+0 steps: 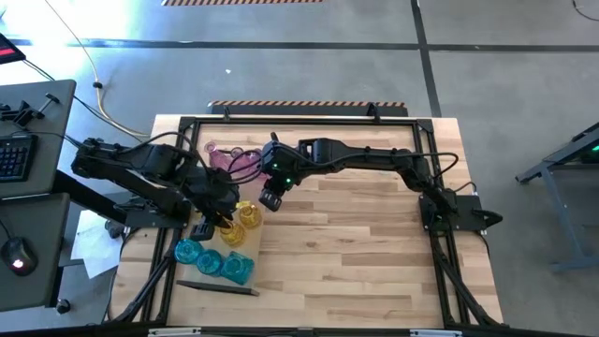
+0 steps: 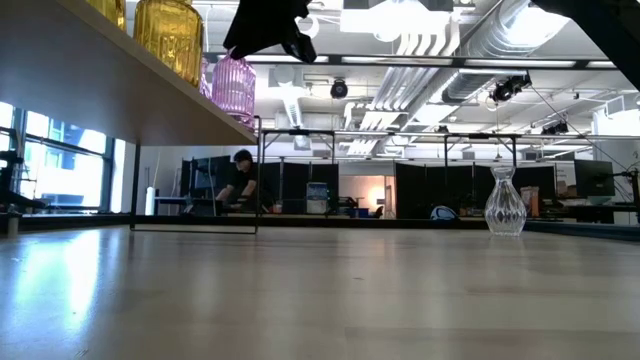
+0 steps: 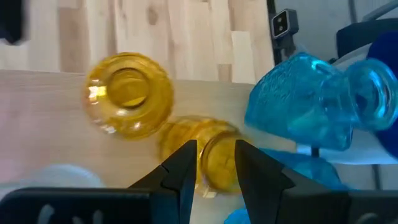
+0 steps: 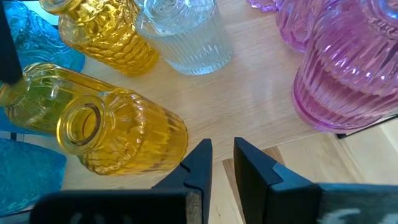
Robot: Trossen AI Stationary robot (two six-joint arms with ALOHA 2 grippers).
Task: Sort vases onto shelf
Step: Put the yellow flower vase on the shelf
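**Glass, wood and matt black on the sorting bench**

Translucent ribbed glass dominates: the amber-yellow vases (image 4: 118, 134) gleam with a glossy, textured finish, as do the pink vases (image 4: 348, 68) with their vertical fluting and a clear ribbed vase (image 4: 183, 34). The teal vases (image 3: 298, 102) show a glossy, faceted surface. All stand on the shelf (image 4: 249, 106), a pale, smooth, matt wood board. The tabletop (image 1: 374, 243) is butcher-block wood in joined strips with a light sheen. The right claw (image 4: 221, 165) and left claw (image 3: 211, 168) have matt black fingers that look like plastic. A dark metal frame (image 1: 299, 120) edges the tabletop.
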